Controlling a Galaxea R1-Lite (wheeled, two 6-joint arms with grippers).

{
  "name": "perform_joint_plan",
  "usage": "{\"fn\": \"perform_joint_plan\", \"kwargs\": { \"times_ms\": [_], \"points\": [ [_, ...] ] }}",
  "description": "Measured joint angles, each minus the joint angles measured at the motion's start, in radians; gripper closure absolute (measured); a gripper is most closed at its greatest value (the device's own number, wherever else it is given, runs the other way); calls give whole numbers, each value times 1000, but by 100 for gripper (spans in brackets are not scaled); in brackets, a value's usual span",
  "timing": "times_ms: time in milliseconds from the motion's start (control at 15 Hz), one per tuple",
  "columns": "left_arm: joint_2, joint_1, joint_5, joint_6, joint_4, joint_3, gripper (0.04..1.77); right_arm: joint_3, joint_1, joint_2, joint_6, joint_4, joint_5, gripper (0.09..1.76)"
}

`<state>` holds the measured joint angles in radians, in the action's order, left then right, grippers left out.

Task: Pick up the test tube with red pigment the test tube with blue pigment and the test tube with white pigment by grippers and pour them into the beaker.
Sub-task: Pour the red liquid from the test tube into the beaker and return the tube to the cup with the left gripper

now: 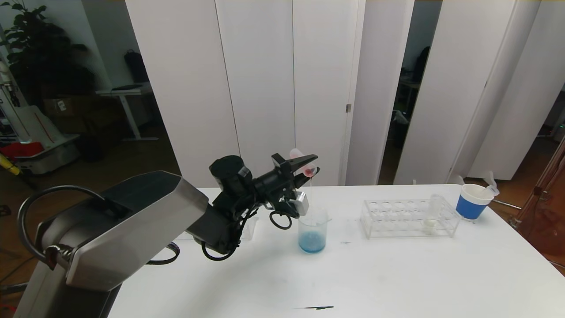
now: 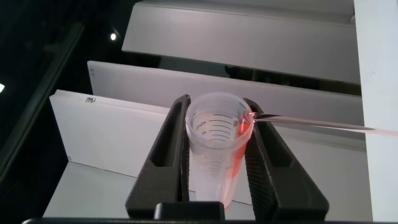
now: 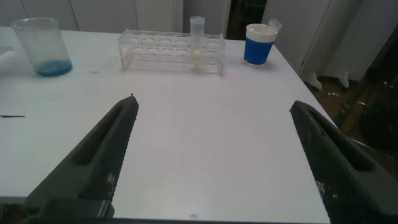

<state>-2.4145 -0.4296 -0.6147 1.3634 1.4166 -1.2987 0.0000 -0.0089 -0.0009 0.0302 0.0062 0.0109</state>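
Left gripper [image 1: 304,164] clamped on tilted red-pigment tube [image 1: 303,164], beaker [image 1: 312,231] holding blue liquid, right gripper [image 3: 211,155] wide open

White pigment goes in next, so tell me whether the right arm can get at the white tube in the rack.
Probably yes. The right end effector is open, facing the rack across bare table, and the white tube stands upright alone, nothing beside it.

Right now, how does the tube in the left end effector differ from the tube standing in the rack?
The tube with red pigment is held tilted in the left end effector above the beaker, a thin stream running out; the test tube with white pigment stands upright in the rack, untouched. One holds red liquid, the other whitish-cream at its bottom. Both are small clear tubes.
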Motion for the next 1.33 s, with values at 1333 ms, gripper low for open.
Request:
{"fn": "perform_joint_plan", "kwargs": {
  "times_ms": [1333],
  "points": [
    [21,1,-1,22,3,-26,121,0,0,0,0,0,0,10]
  ]
}}
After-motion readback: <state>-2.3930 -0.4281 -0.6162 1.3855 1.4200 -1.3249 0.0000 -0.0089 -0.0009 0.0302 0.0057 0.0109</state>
